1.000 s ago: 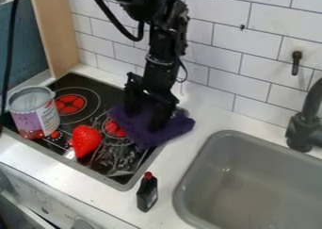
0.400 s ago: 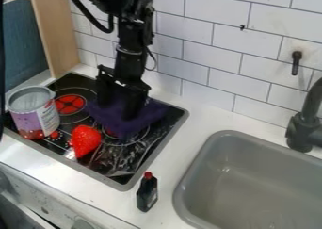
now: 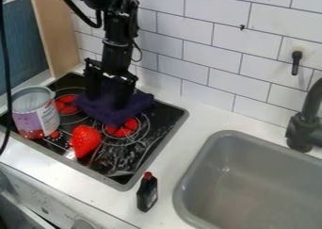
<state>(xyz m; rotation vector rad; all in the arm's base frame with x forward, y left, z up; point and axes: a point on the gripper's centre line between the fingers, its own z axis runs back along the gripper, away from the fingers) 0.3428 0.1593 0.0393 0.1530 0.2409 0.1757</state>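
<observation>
The black gripper [image 3: 108, 97] hangs over the back part of the black stovetop, its two fingers standing well apart. Under and around the fingertips lies a dark purple cloth [image 3: 104, 111], which covers part of the cooktop between the two red burners. The arm comes down from the top edge. A red strawberry [image 3: 85, 140] rests in front of the cloth. Left of the strawberry, a tin can [image 3: 36, 117] with a purple and white label stands upright on the stovetop [image 3: 165, 124]. Whitish smears mark the stovetop's front right part.
A small dark bottle [image 3: 148, 193] with a red cap stands on the white counter [image 3: 195, 115]. To the right are a grey sink [image 3: 252, 185] and a dark faucet [image 3: 305, 126]. A wooden board [image 3: 60, 30] stands at the back left, beside the tiled wall.
The gripper and the purple cloth have moved together to the left across the stovetop, uncovering its right back corner and the right burner. Strawberry, can and bottle have stayed put.
</observation>
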